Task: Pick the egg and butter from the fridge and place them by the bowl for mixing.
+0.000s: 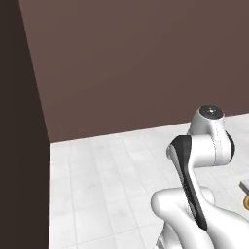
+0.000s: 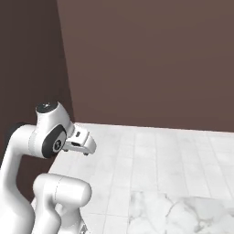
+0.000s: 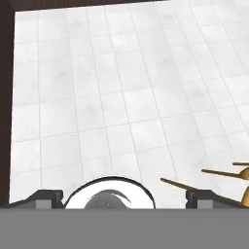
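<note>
My gripper [image 3: 121, 200] stands wide open with nothing between the fingers [image 3: 46, 197]; in the hand view the two dark tips sit far apart at the bottom, looking down on white tiled floor [image 3: 121, 87]. Just off the right tip I see some thin brown wooden legs [image 3: 214, 175], probably a stool or chair, though I cannot tell which. From the right base view the hand hangs folded close to the arm, well above the floor. Beyond it there are the brown wall [image 2: 151, 59], a dark panel [image 1: 22, 121] on the left and a marble surface at the lower right.

I see no egg, butter, fridge or bowl from here, so I cannot place any of them. I judge I am in the travel step, nothing fetched yet. Next I need to drive or turn the base until the fridge comes into sight, then reach inside.
</note>
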Controlling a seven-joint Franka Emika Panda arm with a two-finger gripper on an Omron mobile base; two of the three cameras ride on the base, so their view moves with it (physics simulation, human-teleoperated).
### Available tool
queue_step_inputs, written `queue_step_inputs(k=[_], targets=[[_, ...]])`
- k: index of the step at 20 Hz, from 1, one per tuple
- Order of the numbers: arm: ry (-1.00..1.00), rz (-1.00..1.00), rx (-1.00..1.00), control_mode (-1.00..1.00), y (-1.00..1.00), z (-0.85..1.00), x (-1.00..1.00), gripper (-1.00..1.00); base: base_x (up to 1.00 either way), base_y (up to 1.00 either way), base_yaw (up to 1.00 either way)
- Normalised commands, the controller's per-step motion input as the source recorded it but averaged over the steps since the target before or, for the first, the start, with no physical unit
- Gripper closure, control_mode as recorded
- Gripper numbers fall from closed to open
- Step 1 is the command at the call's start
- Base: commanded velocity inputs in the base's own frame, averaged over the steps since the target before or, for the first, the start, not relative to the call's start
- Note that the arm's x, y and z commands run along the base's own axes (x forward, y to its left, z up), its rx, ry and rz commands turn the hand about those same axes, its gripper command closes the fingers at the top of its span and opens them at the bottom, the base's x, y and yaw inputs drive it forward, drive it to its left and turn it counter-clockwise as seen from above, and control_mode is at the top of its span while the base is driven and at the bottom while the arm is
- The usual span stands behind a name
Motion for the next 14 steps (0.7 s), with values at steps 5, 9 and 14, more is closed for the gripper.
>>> queue_step_inputs(k=[5,9,14], targets=[[0.0,0.0,0.0,1.0,0.0,0.0,0.0,-1.0,0.62,0.0,-0.3],[0.0,0.0,0.0,1.0,0.0,0.0,0.0,-1.0,0.62,0.01,-0.31],[0.0,0.0,0.0,1.0,0.0,0.0,0.0,-1.0,0.56,0.03,-0.41]])
